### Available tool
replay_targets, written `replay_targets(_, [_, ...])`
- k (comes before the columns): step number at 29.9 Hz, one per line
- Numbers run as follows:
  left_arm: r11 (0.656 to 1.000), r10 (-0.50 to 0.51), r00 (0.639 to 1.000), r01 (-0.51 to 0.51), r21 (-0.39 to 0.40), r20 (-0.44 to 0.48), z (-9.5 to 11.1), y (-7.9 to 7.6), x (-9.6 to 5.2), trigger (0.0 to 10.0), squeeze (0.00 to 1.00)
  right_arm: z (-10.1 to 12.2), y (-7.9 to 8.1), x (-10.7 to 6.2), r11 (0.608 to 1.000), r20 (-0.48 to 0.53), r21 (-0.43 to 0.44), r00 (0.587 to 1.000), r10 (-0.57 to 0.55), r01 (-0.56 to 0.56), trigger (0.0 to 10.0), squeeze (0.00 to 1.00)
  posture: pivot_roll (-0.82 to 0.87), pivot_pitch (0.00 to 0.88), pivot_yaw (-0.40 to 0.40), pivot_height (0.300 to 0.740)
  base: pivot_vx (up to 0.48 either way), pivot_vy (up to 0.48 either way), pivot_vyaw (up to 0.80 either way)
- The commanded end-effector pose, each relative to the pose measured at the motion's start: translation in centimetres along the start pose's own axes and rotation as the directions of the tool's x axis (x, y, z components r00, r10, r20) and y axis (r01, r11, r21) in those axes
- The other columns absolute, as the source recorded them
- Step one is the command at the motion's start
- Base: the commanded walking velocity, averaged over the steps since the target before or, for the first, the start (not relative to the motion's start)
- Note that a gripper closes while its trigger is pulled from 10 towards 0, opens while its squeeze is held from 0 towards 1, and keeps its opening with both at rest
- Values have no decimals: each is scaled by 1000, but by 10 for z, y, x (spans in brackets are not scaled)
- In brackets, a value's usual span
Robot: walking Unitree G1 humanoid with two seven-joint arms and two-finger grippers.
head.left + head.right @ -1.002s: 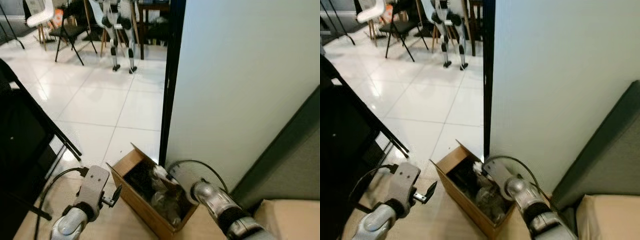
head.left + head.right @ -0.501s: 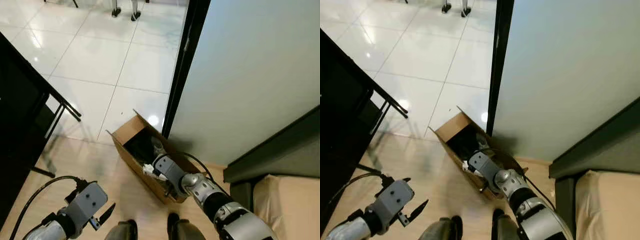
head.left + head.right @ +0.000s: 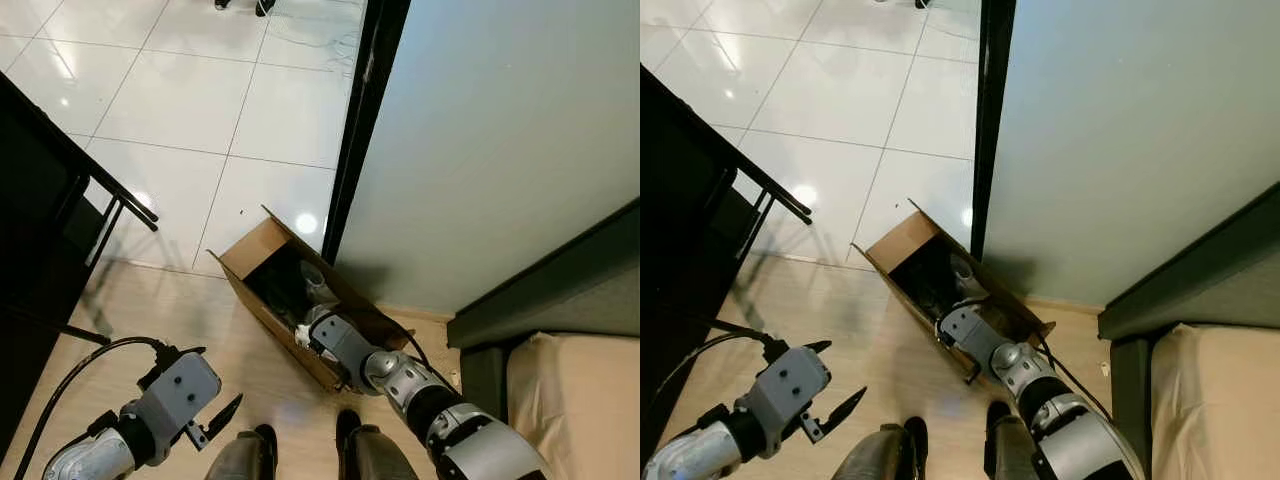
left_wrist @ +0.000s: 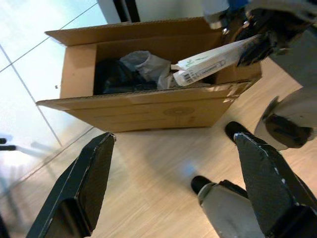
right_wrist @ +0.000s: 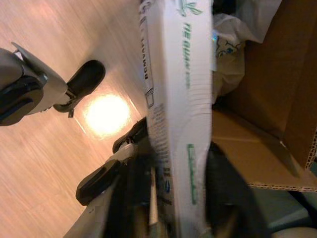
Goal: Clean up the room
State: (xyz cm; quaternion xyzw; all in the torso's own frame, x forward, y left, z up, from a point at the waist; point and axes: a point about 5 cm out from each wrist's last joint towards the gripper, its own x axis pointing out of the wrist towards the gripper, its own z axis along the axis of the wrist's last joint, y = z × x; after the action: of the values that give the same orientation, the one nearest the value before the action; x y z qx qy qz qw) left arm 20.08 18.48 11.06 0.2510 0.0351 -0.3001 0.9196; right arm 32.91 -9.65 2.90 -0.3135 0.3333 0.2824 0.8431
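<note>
The right gripper [image 4: 247, 42] is clamped on a flat white packet [image 4: 210, 65], holding it over the near end of the open box [image 3: 290, 300] on the wood floor beside the door frame [image 3: 360, 130]. To finish well, it should carry the packet clear past the rim, above the crumpled bags [image 4: 143, 67] inside, tip it downward, and only then let go. The left gripper [image 3: 835, 412] hangs idle, fingers spread wide. Compared with a second ago, the camera looks more steeply down, and the right gripper sits nearer the box's near edge.
</note>
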Motion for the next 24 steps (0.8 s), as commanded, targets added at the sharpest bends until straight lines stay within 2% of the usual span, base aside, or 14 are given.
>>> replay_targets(1, [999, -33, 999, 32, -33, -32, -6, -9, -3, 10000, 0, -11, 9, 2, 1000, -37, -16, 999, 19, -20, 10000, 0, 107, 480, -7, 740, 0, 0, 0])
replay_targets(11, [999, -14, 999, 12, -39, -48, -8, -5, 1, 10000, 0, -6, 3, 1, 1000, -20, -22, 1000, -9, 9, 10000, 0, 99, 450, -9, 740, 0, 0, 0])
replay_targets(14, [993, 75, 992, -83, -83, -98, -18, 1, 11, 10000, 0, 2, 0, 1, 999, 21, 8, 999, -35, 34, 10000, 0, 77, 379, -15, 740, 0, 0, 0])
replay_targets(17, [988, 99, 989, -111, -106, -111, -22, 2, 15, 10000, 0, 4, -1, 0, 999, 37, 30, 998, -46, 45, 10000, 0, 71, 359, -16, 740, 0, 0, 0])
replay_targets(18, [975, 143, 983, -160, -157, -114, -23, 2, 20, 10000, 0, 12, -4, -1, 992, 96, 111, 993, -69, 58, 10000, 0, 56, 308, -15, 740, 0, 0, 0])
replay_targets(19, [975, 143, 983, -160, -157, -114, -23, 2, 20, 10000, 0, 12, -4, -1, 992, 96, 111, 993, -69, 58, 10000, 0, 56, 308, -15, 740, 0, 0, 0])
replay_targets(21, [928, 228, 965, -256, -271, -131, -24, -1, 32, 10000, 0, 25, -8, -4, 957, 243, 285, 962, -124, 52, 10000, 0, 28, 210, -15, 740, 0, 0, 0])
replay_targets(22, [928, 228, 965, -256, -271, -131, -24, -1, 32, 10000, 0, 25, -8, -4, 957, 243, 285, 962, -124, 52, 10000, 0, 28, 210, -15, 740, 0, 0, 0])
replay_targets(23, [904, 263, 955, -294, -310, -140, -25, -2, 37, 10000, 0, 29, -9, -6, 940, 306, 338, 939, -154, 44, 10000, 0, 21, 185, -13, 740, 0, 0, 0])
replay_targets(24, [854, 332, 928, -371, -364, -168, -28, 0, 43, 10000, 0, 28, -7, -9, 917, 360, 396, 912, -196, 42, 10000, 0, 5, 139, -6, 740, 0, 0, 0])
